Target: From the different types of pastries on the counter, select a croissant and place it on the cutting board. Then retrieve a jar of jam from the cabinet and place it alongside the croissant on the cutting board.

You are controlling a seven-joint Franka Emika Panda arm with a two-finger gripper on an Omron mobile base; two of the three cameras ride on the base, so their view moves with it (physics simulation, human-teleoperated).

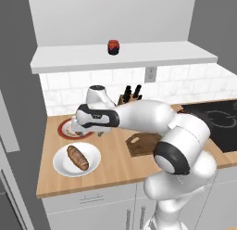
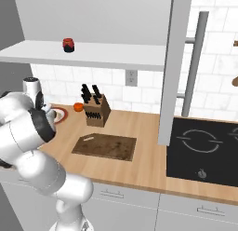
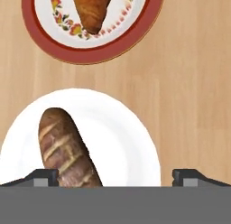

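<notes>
In the hand view the golden croissant (image 3: 92, 11) lies on a red-rimmed patterned plate (image 3: 90, 57) at the top. Below it the brown scored loaf (image 3: 67, 153) rests on a white plate (image 3: 128, 137). My gripper (image 3: 116, 178) hangs open above the white plate, its left fingertip (image 3: 43, 177) over the loaf's near end and nothing held. The dark wooden cutting board (image 2: 104, 146) lies on the counter (image 1: 115, 171), to the right of the plates. The dark red jar of jam (image 1: 113, 47) stands on the cabinet's white ledge (image 1: 152, 55).
A knife block (image 2: 95, 110) stands against the tiled wall behind the board, with a small orange object (image 2: 78, 106) beside it. A black cooktop (image 2: 204, 151) sits to the right. My own arm partly hides the cutting board (image 1: 139, 143) in the left base view.
</notes>
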